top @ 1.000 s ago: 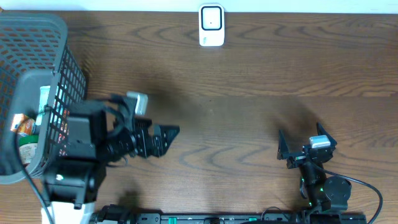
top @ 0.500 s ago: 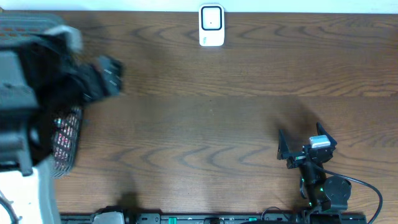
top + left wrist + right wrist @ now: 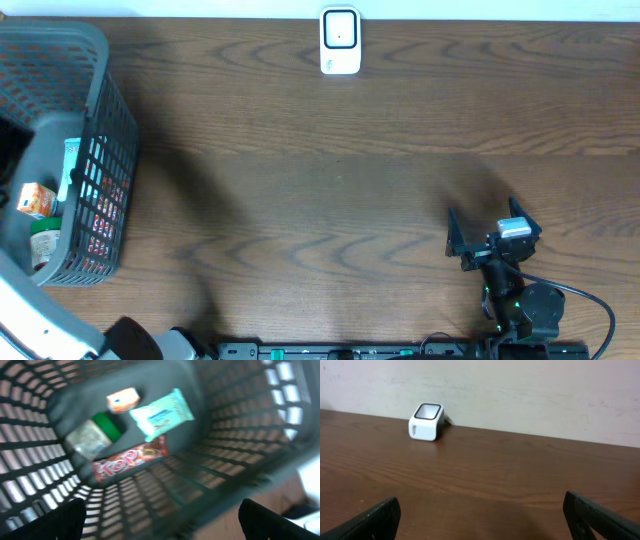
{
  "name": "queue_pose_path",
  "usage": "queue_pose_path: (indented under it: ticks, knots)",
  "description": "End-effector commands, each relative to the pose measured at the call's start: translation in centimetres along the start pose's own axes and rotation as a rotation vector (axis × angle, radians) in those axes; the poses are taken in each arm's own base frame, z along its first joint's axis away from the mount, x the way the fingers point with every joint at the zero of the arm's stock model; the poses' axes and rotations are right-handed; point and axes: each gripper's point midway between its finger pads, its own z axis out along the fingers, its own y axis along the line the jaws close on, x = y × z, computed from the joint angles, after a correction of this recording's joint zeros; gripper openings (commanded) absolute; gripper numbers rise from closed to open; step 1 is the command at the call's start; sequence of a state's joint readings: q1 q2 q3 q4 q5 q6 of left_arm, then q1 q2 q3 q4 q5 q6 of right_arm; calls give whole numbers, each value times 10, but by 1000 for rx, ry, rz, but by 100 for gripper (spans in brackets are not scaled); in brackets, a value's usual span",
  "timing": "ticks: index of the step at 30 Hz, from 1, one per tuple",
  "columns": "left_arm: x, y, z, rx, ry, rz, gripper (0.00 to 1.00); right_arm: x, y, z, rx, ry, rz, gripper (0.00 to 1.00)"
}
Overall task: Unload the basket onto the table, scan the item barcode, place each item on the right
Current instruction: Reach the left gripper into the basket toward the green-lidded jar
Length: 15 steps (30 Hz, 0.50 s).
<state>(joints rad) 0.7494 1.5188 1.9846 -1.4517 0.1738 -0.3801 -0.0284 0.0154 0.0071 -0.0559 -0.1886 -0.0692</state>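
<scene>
The white barcode scanner (image 3: 340, 41) stands at the table's far edge, and the right wrist view shows this scanner (image 3: 426, 421) ahead to the left. In the grey basket (image 3: 95, 120) on the left lie an orange box (image 3: 122, 400), a mint packet (image 3: 161, 414), a green-lidded jar (image 3: 95, 436) and a red packet (image 3: 129, 458). My left gripper (image 3: 165, 527) hovers open above the basket, holding nothing. My right gripper (image 3: 487, 222) rests open and empty over bare table at the front right.
The basket's mesh walls (image 3: 240, 435) rise around the items. The left arm's white link (image 3: 35, 325) fills the front left corner. Brown wooden table (image 3: 330, 200) stretches between the basket and the right arm.
My left arm has swung from the middle of the table leftward over the basket and mostly out of the overhead view. The right arm has not moved.
</scene>
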Motion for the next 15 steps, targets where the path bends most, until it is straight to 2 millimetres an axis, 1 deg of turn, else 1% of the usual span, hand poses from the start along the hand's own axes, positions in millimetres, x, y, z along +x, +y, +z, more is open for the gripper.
queue_pose_path:
  ticks: [1,4,6,7,9,11,12,14,15]
  knots:
    - [0,20,13,-56,56,69,98,1,2,0,-10,4,12,99]
    - [11,28,25,-89,145,90,98,1,2,0,-10,4,12,99]
    - [15,32,32,-103,183,118,98,1,2,0,-10,4,12,99]
    - [16,37,36,-132,191,117,98,1,2,0,-10,4,12,99]
    - [14,56,42,-234,196,117,98,1,2,0,-10,4,12,99]
    - [13,76,45,-355,186,53,98,1,2,0,-10,4,12,99]
    - [13,81,48,-383,185,31,98,1,2,0,-10,4,12,99]
    - [12,81,58,-376,182,37,98,1,2,0,-10,4,12,99]
    - [11,77,64,-352,187,74,98,1,2,0,-10,4,12,99]
